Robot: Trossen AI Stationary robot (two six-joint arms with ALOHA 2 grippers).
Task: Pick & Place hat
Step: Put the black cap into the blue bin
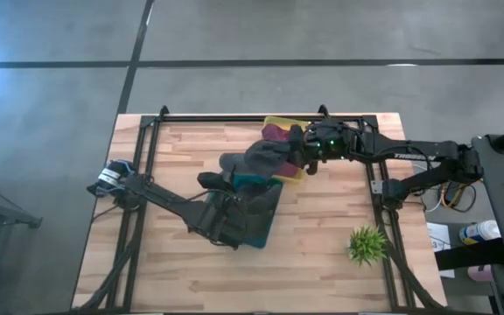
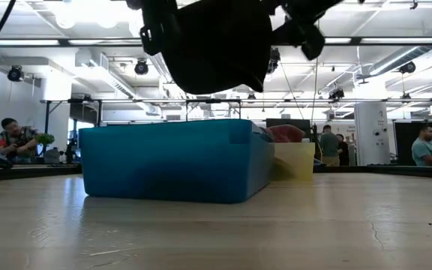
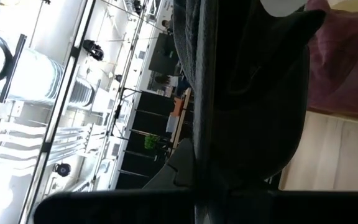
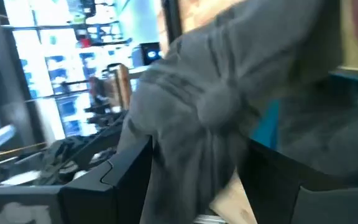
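Note:
A dark grey hat [image 1: 256, 157] hangs in the air over the blue bin [image 1: 265, 214]; in the low view the hat [image 2: 216, 45] is clear of the blue bin's rim [image 2: 171, 127]. My right gripper [image 1: 303, 159] reaches in from the table's right and is part open around the hat's right part. My left gripper [image 1: 213, 181] stands at the hat's left end, over the blue bin's left side. The left wrist view is partly filled by the hat [image 3: 241, 93], and its fingers show along the bottom. A maroon hat [image 1: 276, 133] lies in the yellow bin [image 1: 287, 122]. My right gripper has the grey hat [image 4: 210, 118] between its two part-open fingers [image 4: 126, 180], with bunched, folded cloth passing between them. It comes roughly level from the table's right side. The hat is lifted clear and sags below and beyond the fingers, above the blue bin.
The yellow bin [image 2: 295, 161] stands right behind the blue bin toward the far edge. A small green plant [image 1: 367, 245] sits near the table's right near corner. Bare wood [image 1: 173, 271] lies along the near side. People stand in the room beyond [image 2: 426, 146].

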